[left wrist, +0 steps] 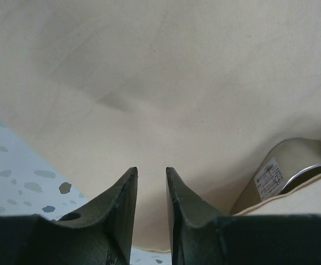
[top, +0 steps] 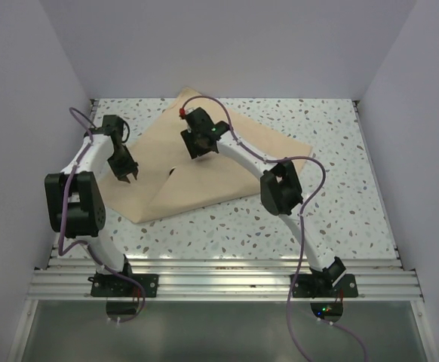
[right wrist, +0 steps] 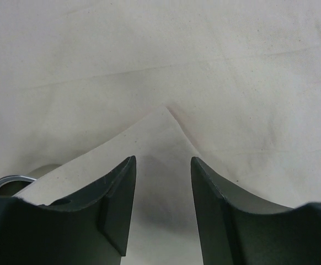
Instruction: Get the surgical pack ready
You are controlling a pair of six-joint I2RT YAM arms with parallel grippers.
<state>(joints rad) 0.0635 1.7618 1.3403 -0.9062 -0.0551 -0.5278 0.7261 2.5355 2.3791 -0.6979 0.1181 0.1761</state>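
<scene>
While tan sheet (top: 204,185) hides tray (left wrist: 315,168) contents, left jaws narrow, right jaws part-open, both empty.

The sheet (top: 197,188) blocks the centre; table (top: 340,204) right of it open.

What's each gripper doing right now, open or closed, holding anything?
Left gripper: open a little, holding nothing.
Right gripper: open, holding nothing, over the tan sheet.

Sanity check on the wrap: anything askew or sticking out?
Yes. The tan sheet lies crooked on the table, and its folded flaps leave a gap: a metal tray rim and a barcode label peek out underneath. No tears or spills visible.
</scene>
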